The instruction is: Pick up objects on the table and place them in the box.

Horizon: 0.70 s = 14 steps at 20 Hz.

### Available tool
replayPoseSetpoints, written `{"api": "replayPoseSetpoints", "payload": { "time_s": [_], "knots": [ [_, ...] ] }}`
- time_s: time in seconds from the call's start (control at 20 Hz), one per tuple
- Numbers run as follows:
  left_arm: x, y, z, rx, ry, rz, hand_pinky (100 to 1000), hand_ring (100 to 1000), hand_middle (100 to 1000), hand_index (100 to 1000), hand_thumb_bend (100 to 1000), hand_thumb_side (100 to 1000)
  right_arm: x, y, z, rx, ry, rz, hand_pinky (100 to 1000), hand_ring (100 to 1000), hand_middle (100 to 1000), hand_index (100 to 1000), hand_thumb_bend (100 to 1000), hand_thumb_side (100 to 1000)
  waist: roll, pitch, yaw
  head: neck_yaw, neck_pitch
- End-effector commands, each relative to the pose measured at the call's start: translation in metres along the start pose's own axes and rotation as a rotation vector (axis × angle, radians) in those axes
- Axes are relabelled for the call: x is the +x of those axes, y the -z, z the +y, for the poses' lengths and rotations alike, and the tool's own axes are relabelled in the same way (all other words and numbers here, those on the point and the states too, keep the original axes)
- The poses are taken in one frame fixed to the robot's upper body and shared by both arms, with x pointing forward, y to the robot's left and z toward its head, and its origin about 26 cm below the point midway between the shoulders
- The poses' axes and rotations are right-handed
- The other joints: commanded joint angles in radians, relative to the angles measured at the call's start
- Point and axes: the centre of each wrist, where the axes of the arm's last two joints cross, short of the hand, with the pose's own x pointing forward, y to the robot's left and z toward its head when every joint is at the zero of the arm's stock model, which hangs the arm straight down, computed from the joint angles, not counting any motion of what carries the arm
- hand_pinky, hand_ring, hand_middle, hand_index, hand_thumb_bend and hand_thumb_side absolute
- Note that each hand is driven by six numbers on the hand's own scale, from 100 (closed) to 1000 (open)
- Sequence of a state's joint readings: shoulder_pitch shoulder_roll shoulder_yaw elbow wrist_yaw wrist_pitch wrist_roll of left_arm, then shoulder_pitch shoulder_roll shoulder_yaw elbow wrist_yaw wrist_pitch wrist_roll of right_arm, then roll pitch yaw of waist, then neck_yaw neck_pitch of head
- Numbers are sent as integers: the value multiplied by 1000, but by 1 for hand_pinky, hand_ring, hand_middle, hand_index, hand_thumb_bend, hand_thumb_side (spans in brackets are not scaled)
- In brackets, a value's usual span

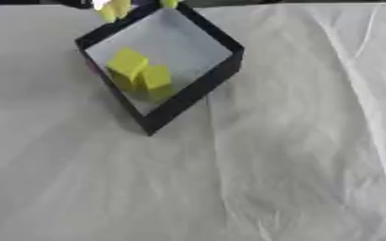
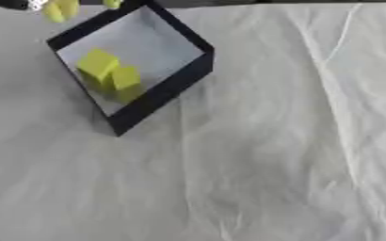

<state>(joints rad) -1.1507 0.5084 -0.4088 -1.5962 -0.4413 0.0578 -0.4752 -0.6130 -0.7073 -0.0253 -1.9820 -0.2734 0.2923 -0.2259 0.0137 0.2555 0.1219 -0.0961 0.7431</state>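
Note:
A black box (image 1: 192, 96) with a pale grey floor stands on the white cloth at the upper left, turned so one corner points toward me. Inside it, near the left wall, two yellow blocks touch each other: one (image 1: 128, 64) farther back, the other (image 1: 156, 78) nearer to me. The yellow fingers of my gripper are in the air at the top edge, cut off by the picture. Only part of one of my hands shows in either eye view.
A wrinkled white cloth (image 1: 295, 155) covers the whole table. A dark strip runs along the far edge at the top.

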Motion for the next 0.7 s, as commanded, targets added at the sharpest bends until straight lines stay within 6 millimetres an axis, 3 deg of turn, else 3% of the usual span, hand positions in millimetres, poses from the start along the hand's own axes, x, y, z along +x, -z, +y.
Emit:
{"api": "replayPoseSetpoints", "payload": {
  "time_s": [0.05,0.7],
  "knots": [
    [-2,15,-6,-54,13,29,678,572,495,632,206,100,13,4,-5,-6,-1,-49,885,753,720,837,100,358,9,-1,-4,9,-20],
    [-58,34,-70,-226,50,175,736,638,578,719,314,100,15,6,-3,-3,6,-56,883,751,720,837,100,363,10,6,-16,12,-18]
  ]
}}
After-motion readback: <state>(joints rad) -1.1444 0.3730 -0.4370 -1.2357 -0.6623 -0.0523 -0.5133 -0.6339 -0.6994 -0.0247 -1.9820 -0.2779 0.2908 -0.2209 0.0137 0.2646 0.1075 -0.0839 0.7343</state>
